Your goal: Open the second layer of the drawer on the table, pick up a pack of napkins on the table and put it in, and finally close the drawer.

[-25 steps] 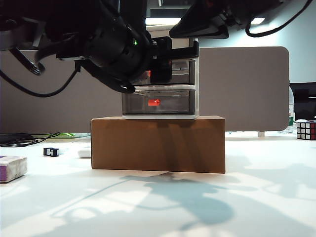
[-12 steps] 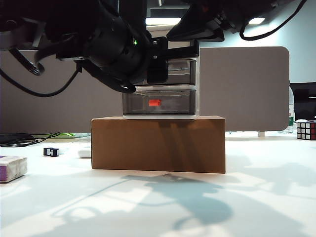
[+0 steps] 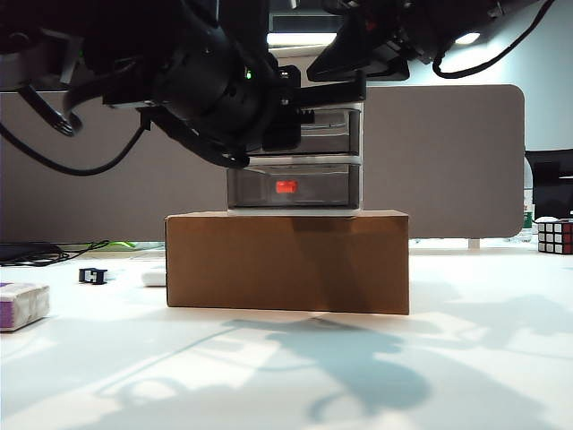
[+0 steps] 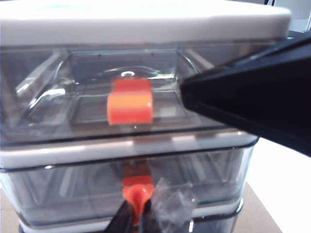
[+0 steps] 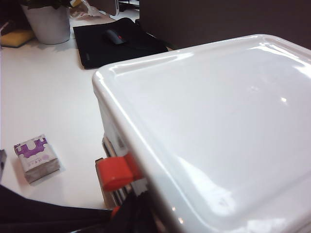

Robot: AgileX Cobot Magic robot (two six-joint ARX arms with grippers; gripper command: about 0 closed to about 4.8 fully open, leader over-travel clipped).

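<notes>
The drawer [image 3: 295,157] — a white-framed cabinet of smoky-grey translucent trays — stands on a brown cardboard box [image 3: 286,262] in the middle of the white table [image 3: 269,367]. In the exterior view the left arm reaches in from the left at the cabinet's upper front, hiding most of the upper trays; only the bottom drawer's red-orange handle [image 3: 286,187] shows plainly there.

The left wrist view looks straight at the cabinet's front. The top drawer's handle [image 4: 129,101] sits free, while lower down the left gripper [image 4: 136,213] has its dark fingertips pinched together on the handle of the second layer [image 4: 137,187]. The jaws are nearly closed around that red-orange tab. The second layer [image 4: 87,187] looks level with the frame, not drawn out as far as can be told.

The right gripper [image 3: 358,45] hangs above the cabinet's top right corner in the exterior view — its jaws are not shown clearly enough to tell how far apart they stand. Its wrist camera looks down on the cabinet's glossy white lid [image 5: 218,121].

The pack of napkins [image 3: 22,305], purple and white, lies on the table at the far left, well apart from the box. A Rubik's cube [image 3: 555,236] sits at the far right edge.
</notes>
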